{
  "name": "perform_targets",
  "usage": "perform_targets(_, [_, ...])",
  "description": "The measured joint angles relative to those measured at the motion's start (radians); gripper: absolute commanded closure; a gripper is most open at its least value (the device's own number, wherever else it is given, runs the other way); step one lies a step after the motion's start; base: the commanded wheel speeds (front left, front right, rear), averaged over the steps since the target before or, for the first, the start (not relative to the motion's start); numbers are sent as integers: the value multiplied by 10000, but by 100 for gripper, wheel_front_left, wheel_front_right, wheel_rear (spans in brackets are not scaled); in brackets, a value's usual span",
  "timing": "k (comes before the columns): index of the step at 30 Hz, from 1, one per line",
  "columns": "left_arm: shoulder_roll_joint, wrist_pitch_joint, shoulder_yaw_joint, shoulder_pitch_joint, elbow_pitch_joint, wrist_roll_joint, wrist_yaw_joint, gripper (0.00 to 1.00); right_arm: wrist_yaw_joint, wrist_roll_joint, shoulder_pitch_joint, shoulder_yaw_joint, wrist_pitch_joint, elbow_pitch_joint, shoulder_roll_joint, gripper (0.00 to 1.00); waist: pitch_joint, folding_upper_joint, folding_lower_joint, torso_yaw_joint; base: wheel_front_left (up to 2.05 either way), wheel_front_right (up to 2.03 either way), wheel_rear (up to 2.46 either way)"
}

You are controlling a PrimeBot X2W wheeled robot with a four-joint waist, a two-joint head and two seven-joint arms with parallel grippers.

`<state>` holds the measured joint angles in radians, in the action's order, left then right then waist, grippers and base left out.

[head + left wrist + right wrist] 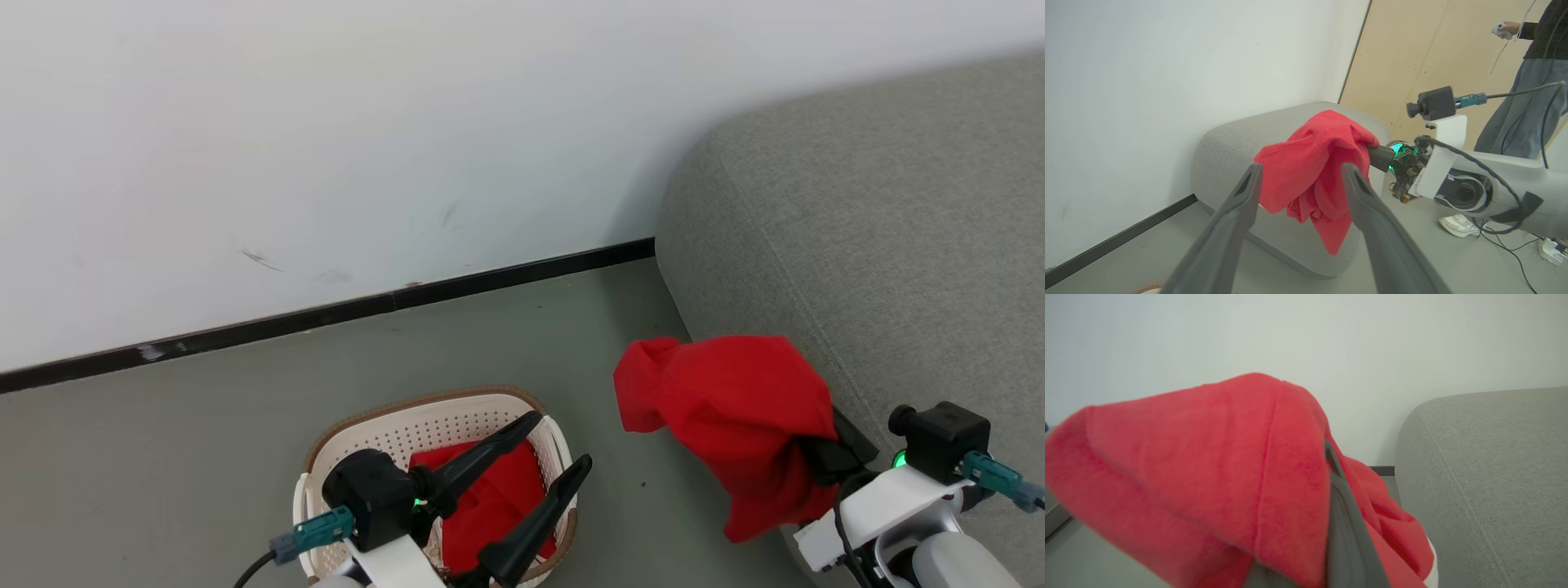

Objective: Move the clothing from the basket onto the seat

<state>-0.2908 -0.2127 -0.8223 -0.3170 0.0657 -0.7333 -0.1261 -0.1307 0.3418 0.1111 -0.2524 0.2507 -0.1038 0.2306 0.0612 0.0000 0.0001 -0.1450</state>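
The basket [384, 437] sits on the floor [204, 425] at my lower left, in front of the wall [326, 122]. One garment [500, 508] lies inside it, and my left fingers [498, 445] hang above it, spread apart. The seat [898, 245] stands to the right, reaching back to the wall. The other garment [735, 408] is draped over my right fingers [1343, 531], off the floor, between basket and seat, just beside the seat's left edge. A person [1515, 114] stands on the floor beyond my right arm.
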Motion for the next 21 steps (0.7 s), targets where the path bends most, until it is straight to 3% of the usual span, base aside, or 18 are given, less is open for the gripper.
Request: perform_targets(21, [-21, -278, -180, 215, -75, 61, 0, 0, 0, -94, -726, 752, 0, 401, 96, 100, -107, 0, 0, -1288, 0, 0, 0])
